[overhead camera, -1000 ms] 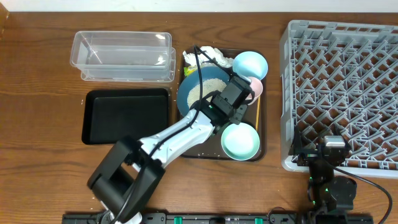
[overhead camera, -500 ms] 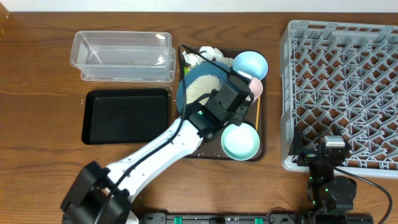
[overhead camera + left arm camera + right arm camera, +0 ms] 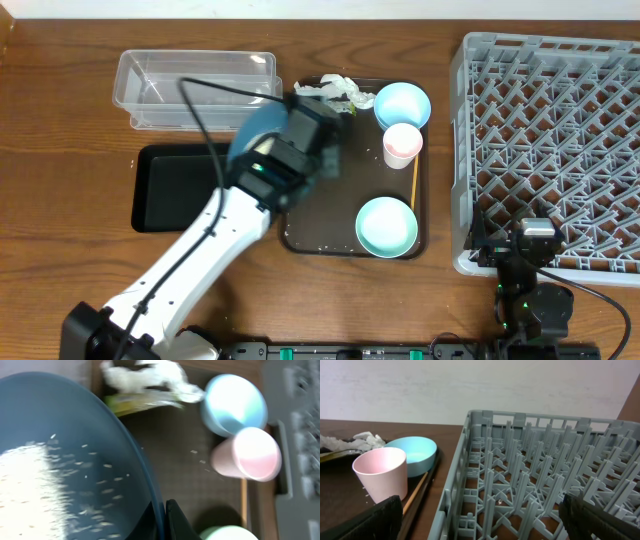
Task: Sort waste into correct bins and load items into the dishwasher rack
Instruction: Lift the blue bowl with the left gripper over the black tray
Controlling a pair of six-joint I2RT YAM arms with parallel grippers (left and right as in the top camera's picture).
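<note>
Dark blue plate (image 3: 100,450), stiff, slick and probably fragile, is hanging over the brown serving tray's (image 3: 330,215) left edge carrying loose rice (image 3: 30,485); the left gripper (image 3: 162,512) is pinching its rim tight.

Tub (image 3: 195,85) behind shallow tray (image 3: 165,190) at left, cup (image 3: 402,143) on serving tray (image 3: 340,215), rack (image 3: 550,130) at right.

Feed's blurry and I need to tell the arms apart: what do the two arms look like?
Left arm: long white link, black joints and wrist block with a green light, black cable looping above. Right arm: compact, all black, small green lights, black fingers.
</note>
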